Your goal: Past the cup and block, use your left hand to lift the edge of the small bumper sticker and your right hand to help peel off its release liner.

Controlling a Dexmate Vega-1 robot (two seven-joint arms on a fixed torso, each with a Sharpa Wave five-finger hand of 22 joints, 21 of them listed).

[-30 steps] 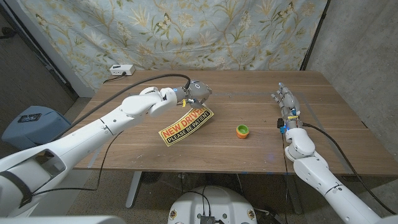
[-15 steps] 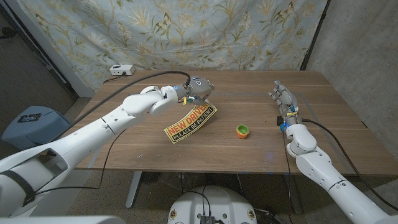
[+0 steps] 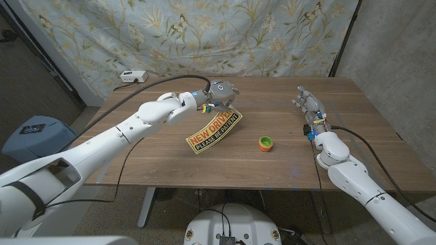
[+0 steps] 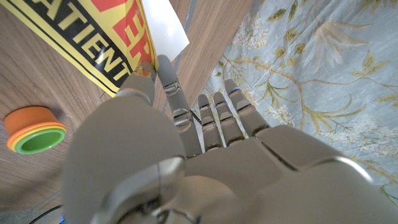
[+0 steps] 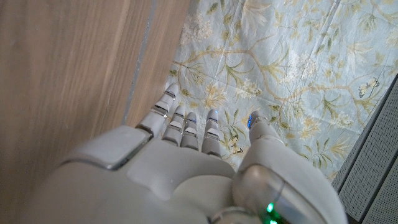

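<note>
The yellow bumper sticker [image 3: 214, 129] with red and black lettering hangs tilted above the table, its far end raised. My left hand [image 3: 219, 94] pinches that far end between thumb and finger; in the left wrist view the sticker [image 4: 93, 43] and a white corner of its liner [image 4: 166, 25] sit by my fingertips [image 4: 163, 65]. My right hand [image 3: 310, 107] hovers over the table at the right, fingers straight and apart, holding nothing. A small orange and green cup [image 3: 265, 143] sits between the two hands, also in the left wrist view as the cup [image 4: 34, 127].
A white power strip [image 3: 133, 77] lies at the table's far left corner. A flowered curtain [image 3: 204, 34] hangs behind the table. The table's right edge [image 3: 381, 119] is close to my right hand.
My left hand has carried the sticker to the right and a little further back, lifting it. My right hand has shifted slightly further back.
</note>
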